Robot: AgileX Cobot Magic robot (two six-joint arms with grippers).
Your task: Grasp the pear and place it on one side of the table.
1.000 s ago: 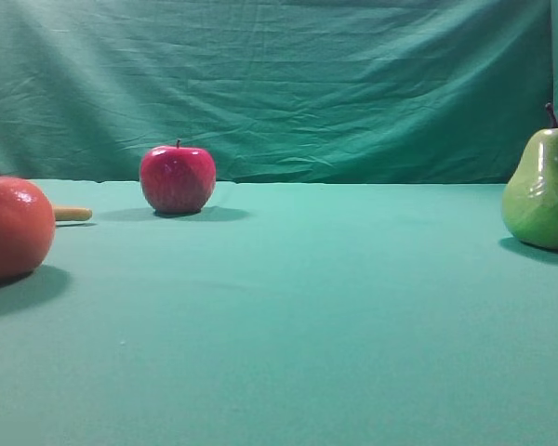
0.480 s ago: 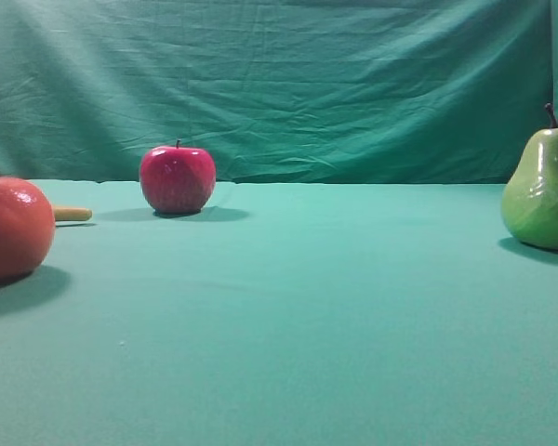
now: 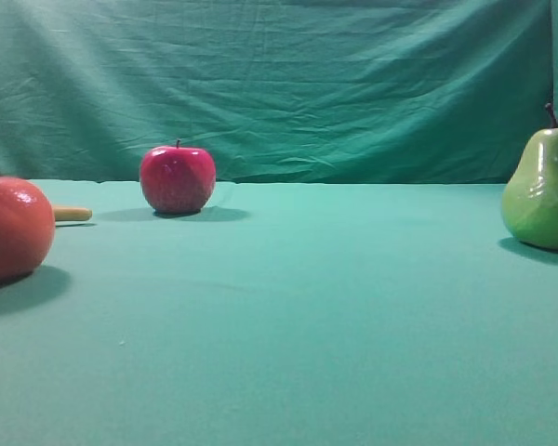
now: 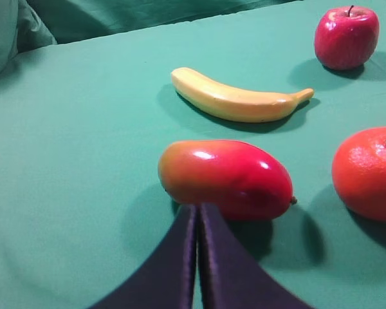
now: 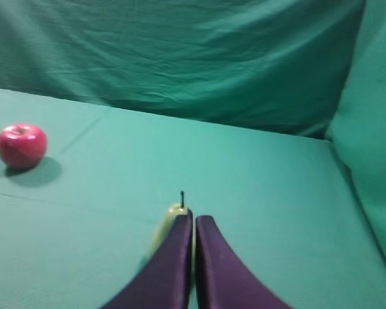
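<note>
— Teal-green cloth covers the table (image 3: pixel 288 307) and hangs wrinkled as a backdrop (image 3: pixel 279 84) behind it. Where do we stand?

— At the very start, we judge. Our right gripper (image 5: pixel 193 222) has its fingers pressed together and holds nothing; its tips hang above the pear (image 5: pixel 169 222), which shows just behind them, stem up.

— And the left?

— Our left gripper (image 4: pixel 197 212) is pressed together too, empty, pointing at a red-orange mango (image 4: pixel 225 179). Beyond it we see a banana (image 4: pixel 235 100), a red apple (image 4: pixel 346 37) and a tomato (image 4: pixel 368 172).

— Where is the pear in the wide view?

— Upright at the right edge of the table (image 3: pixel 541 190), well apart from the apple (image 3: pixel 177 179). Neither arm appears in that view.

— So what does the next move call for?

— We think the right fingers must spread wide first, then come down around the pear's belly and close gently; its glossy skin may slip.
</note>
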